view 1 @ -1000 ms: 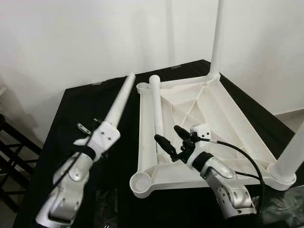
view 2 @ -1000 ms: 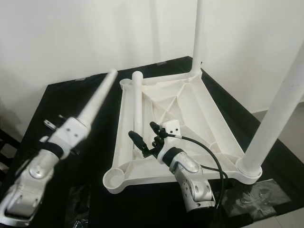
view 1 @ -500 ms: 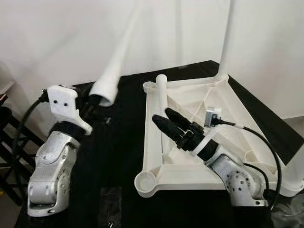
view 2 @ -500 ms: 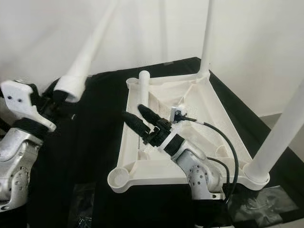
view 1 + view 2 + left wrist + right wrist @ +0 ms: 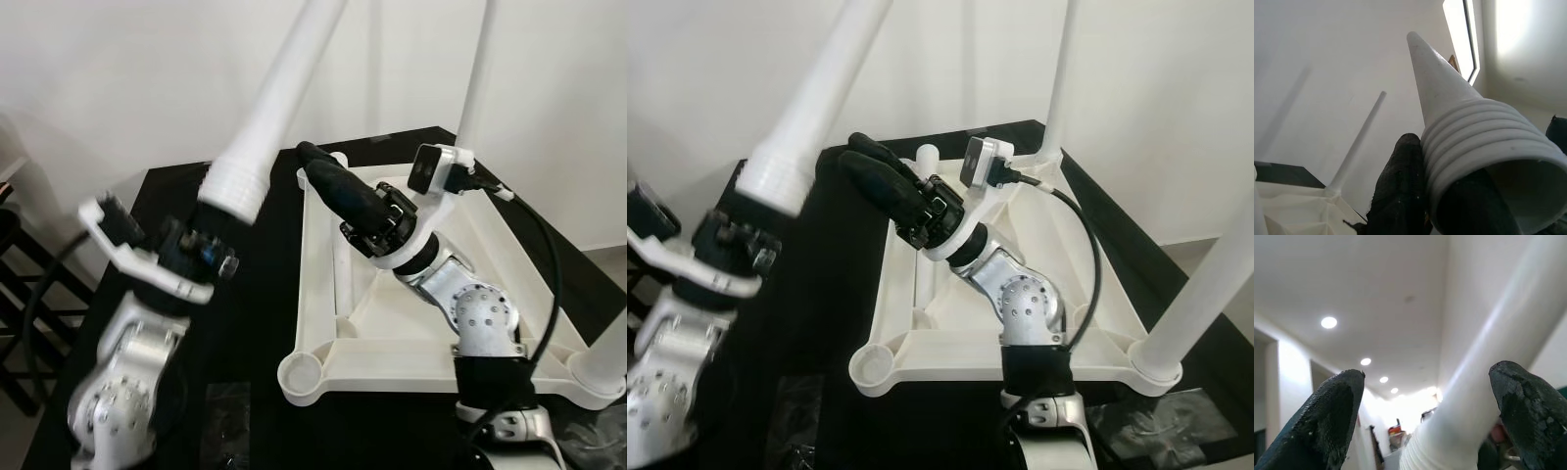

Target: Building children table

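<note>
The white table leg (image 5: 279,98) slants steeply up and away, ribbed end lowest, pinched at that end by the left claw (image 5: 201,245) above the black surface's (image 5: 250,294) left side. The right claw (image 5: 328,176), fingers spread, points toward it over the upturned tabletop's (image 5: 411,343) far-left corner.

The upturned children's table (image 5: 392,323) was plain white all over, ribs and corner sockets alike. The loose leg (image 5: 269,117) was the same white, with ridged rings at its wide end. It was gripped by the left gripper (image 5: 201,250), whose fingers (image 5: 1398,191) were matte black on a silver arm. The right gripper (image 5: 328,181) was likewise black, with a white collar, a silver arm and a black cable (image 5: 554,264). The tabletop (image 5: 245,323) under everything was black, and the wall (image 5: 118,88) behind was white.
</note>
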### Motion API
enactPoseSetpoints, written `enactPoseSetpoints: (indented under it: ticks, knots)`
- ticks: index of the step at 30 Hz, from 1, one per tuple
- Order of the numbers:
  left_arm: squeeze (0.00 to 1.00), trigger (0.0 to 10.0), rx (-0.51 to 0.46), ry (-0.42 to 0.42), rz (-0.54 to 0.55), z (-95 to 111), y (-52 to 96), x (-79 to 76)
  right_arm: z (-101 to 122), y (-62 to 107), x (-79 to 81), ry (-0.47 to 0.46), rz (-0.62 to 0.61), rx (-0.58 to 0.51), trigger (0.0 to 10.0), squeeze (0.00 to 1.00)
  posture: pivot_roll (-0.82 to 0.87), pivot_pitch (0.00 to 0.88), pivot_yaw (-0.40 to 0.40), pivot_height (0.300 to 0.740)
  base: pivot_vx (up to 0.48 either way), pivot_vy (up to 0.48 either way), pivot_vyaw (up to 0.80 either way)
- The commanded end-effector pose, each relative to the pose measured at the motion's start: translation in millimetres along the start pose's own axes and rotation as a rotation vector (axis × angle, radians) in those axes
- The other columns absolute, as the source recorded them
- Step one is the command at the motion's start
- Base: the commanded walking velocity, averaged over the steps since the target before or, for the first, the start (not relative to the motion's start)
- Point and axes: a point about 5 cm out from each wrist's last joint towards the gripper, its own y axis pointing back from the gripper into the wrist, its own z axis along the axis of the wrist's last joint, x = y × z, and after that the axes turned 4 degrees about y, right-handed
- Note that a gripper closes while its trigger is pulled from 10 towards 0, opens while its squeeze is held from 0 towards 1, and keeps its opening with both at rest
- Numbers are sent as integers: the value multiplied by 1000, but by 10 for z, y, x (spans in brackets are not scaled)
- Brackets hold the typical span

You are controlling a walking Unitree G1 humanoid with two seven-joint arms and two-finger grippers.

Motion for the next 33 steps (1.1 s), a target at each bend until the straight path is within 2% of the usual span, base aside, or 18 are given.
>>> enactPoseSetpoints:
  ticks: [1,2,4,12,24,33]
  knots:
    - [0,0,14,56,-71,-50,36,-81,0,-87,16,-14,60,5,10000,0,-44,0,23,740,0,0,0]
    - [0,0,14,56,-71,-50,36,-81,0,-87,16,-14,60,5,10000,0,-44,0,23,740,0,0,0]
    - [0,0,41,107,-123,-118,68,-170,-27,-123,-2,-24,59,3,10000,0,-39,0,22,740,0,0,0]
    - [0,0,64,196,-184,-212,125,-236,-93,-166,9,-62,85,16,10000,0,-39,0,21,740,0,0,0]
    - [0,0,24,216,-211,-168,113,-234,-165,-58,-37,-65,60,73,10000,0,-49,0,25,740,0,0,0]
    - [0,0,-27,226,-261,-73,135,-263,-264,76,-90,-51,4,159,10000,0,-49,0,15,740,0,0,0]
